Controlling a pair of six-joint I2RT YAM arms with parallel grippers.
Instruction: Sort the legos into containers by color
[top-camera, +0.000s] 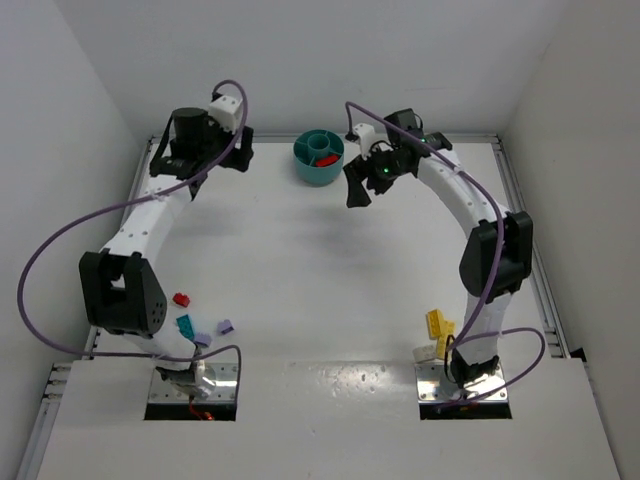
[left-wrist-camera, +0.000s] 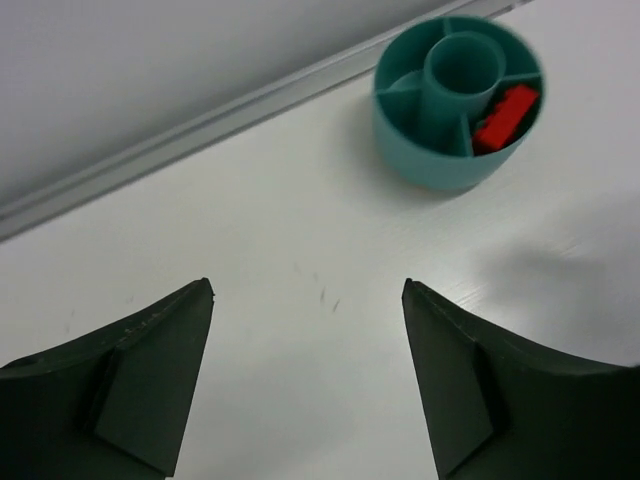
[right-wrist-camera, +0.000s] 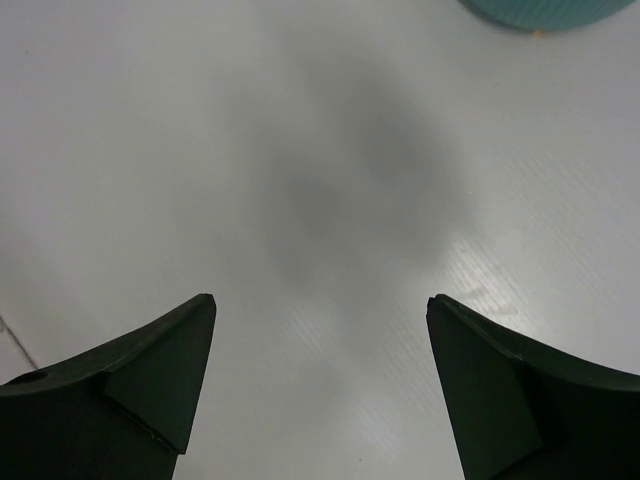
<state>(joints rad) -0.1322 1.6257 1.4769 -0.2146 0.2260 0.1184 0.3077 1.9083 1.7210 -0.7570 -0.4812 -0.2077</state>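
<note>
Nearest the lens in each wrist view stand that arm's own dark fingers (left-wrist-camera: 150, 390). On the left gripper (left-wrist-camera: 308, 290) the jaws stand apart with nothing between them, bare table (left-wrist-camera: 300, 200) beneath. On the right gripper (right-wrist-camera: 320, 300) the jaws likewise stand apart and empty. I read both as hanging at the far side of the table, one on either side of the bowl (top-camera: 318, 176). From the left jaws it lies far-right, with one red brick (left-wrist-camera: 505, 115) lying in an outer compartment. Loose legos lie at the near edge, well apart from both grippers: a red one (top-camera: 181, 299), a teal one (top-camera: 185, 325) and two pale purple ones (top-camera: 225, 326) beside the left arm's base, and yellow ones (top-camera: 437, 322) beside the right arm's base. Governing relation, as I judge it: every unsorted brick lies nearward of the jaws. The left arm is nearer the red, teal and purple, the right arm nearer the yellow. Long axes of the bricks are too small for me to tell.
</note>
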